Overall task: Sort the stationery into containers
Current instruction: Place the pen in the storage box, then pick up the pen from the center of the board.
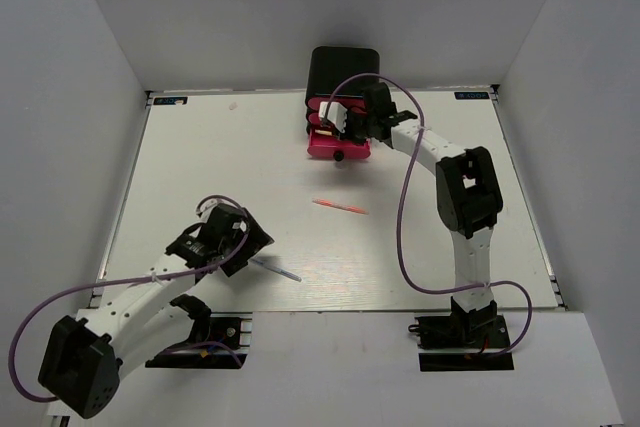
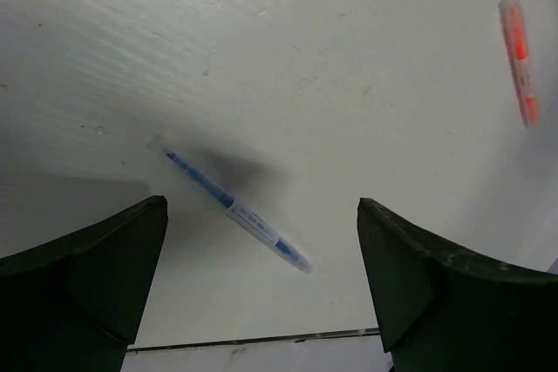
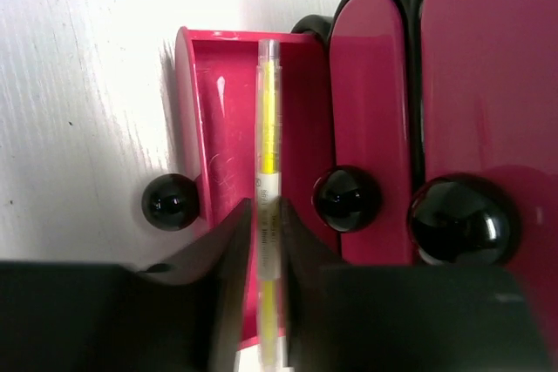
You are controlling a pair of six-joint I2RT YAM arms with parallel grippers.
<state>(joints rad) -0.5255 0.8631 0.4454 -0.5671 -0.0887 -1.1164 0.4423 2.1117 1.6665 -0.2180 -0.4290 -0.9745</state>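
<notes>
Yellow pen (image 3: 268,119), over drawer (image 3: 209,111) (right claw (image 3: 264,213) gripping)

Three pink drawers (image 3: 370,84), one black cabinet (image 1: 342,67), three pens (yellow pen (image 3: 268,128), blue pen (image 2: 235,208), orange pen (image 2: 521,58)).

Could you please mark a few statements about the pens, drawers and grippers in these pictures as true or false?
1. The right gripper grips a yellow pen over the open pink drawer. True.
2. All three drawers are pulled open. False: only one is open; the closed drawers sit flush in the black cabinet.
3. The left gripper is open, close to the blue pen. True.
4. The orange pen lies inside a drawer. False: it lies on the table.
</notes>
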